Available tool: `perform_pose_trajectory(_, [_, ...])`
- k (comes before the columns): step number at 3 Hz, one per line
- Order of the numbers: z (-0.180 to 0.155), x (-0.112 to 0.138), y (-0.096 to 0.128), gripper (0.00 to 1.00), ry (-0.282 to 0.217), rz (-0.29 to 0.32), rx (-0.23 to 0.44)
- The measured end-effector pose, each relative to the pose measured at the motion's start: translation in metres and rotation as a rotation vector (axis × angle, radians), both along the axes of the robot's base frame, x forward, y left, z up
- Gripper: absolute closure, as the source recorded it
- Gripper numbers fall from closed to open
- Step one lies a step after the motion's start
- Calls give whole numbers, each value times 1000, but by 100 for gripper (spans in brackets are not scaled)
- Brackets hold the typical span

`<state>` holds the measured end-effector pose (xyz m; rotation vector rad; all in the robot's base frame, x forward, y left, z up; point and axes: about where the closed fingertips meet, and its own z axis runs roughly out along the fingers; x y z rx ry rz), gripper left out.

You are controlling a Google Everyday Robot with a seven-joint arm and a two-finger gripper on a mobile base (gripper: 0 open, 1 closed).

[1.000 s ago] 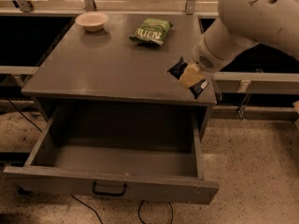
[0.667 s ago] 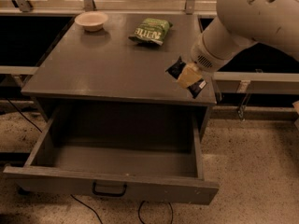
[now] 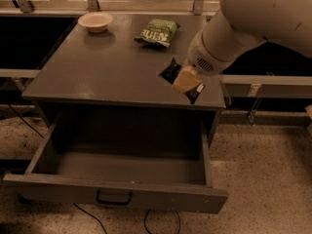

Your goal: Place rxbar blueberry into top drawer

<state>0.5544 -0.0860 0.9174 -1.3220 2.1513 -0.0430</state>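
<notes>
Right by me the top drawer [image 3: 58, 186] is pulled wide open, its little dark handle [image 3: 114, 197] in front. Behind it, over the right side of the grey cabinet top [image 3: 107, 67], the gripper [image 3: 185, 81] is pinched tight on the rxbar blueberry [image 3: 170, 72]. The dark bar pokes out on both sides. I think the grabbing part is done. Next the arm needs to bring the bar forward over the drawer, go down, and let go. Far back sit a green chip bag [image 3: 157, 31] and a small bowl [image 3: 95, 21].
</notes>
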Motion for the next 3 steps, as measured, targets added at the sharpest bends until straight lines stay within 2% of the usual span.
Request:
perform_pose_trajectory(1, [-26,-11,14,100,36,56,11])
perform_pose_trajectory(2, [-61,-12,15,100,93,71,-1])
perform_pose_trajectory(3, [-59,-14,17,100,86,78,0])
